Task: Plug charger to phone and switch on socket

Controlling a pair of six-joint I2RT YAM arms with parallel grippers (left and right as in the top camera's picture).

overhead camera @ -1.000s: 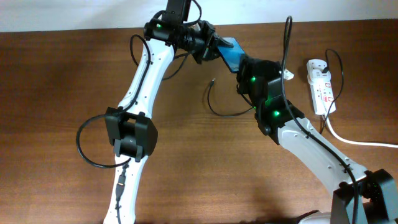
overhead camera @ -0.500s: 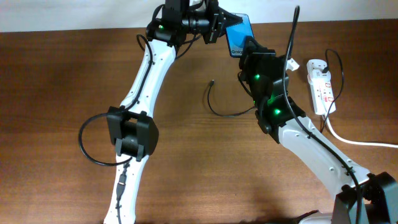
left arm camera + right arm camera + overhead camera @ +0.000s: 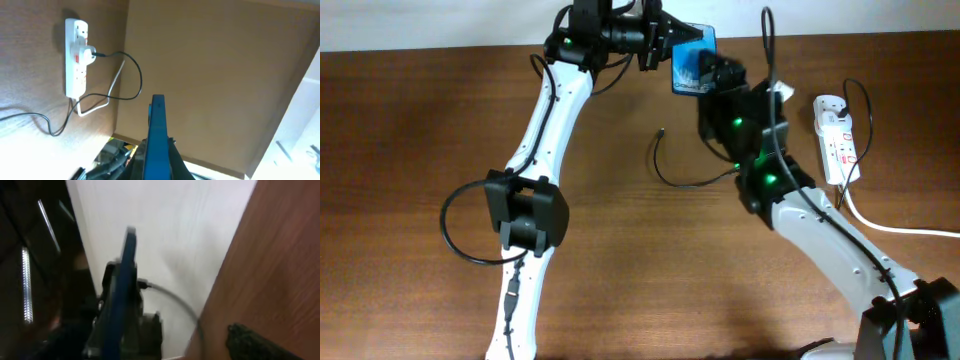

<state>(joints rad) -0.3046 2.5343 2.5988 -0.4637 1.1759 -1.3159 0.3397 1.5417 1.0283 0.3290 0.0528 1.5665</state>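
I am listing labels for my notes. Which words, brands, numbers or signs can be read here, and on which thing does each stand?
No text can be read in any view.
The phone: pale marks on its blue screen, too small to read.
The socket: red markings, too small and blurred to read.

Phone (image 3: pixel 692 68) screen bright blue, frame blue. Socket (image 3: pixel 836 135) white with red markings, cord (image 3: pixel 900 228) white too. Charger (image 3: pixel 682 185) black. Table (image 3: pixel 400 150) brown, wood-grain. Left arm (image 3: pixel 550 120), right arm (image 3: pixel 830 235) white – black joints, green LEDs.
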